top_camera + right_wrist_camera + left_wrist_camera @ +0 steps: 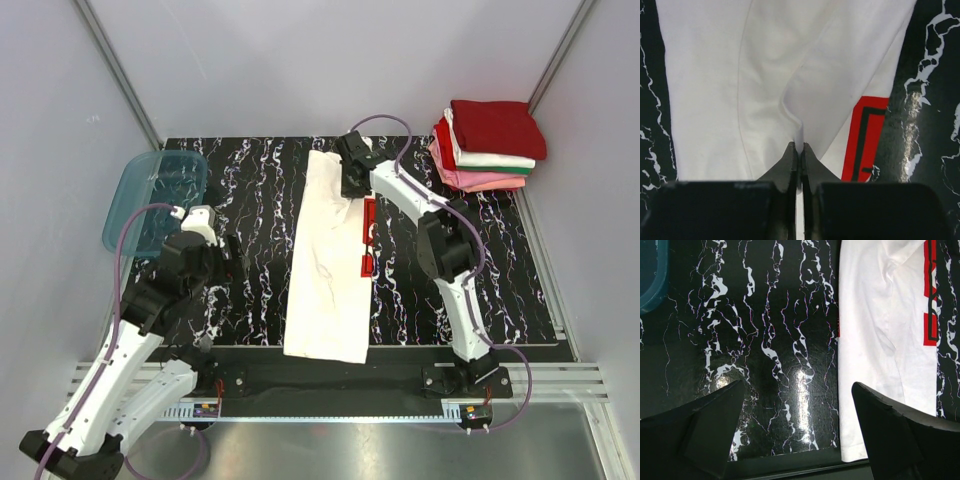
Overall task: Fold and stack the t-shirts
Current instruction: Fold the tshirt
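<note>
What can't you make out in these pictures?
- Print on the white t-shirt: folded under, with only red strips showing at its right edge in every view.
- Stack of folded shirts: top view, too small to count layers.
- Right gripper: shut on the shirt; its own fingers hide how much cloth is caught, right wrist view.
- Teal tub: mostly cut off in left wrist view.

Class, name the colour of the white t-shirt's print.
The print on the white t-shirt is red; the right wrist view shows it best.
</note>
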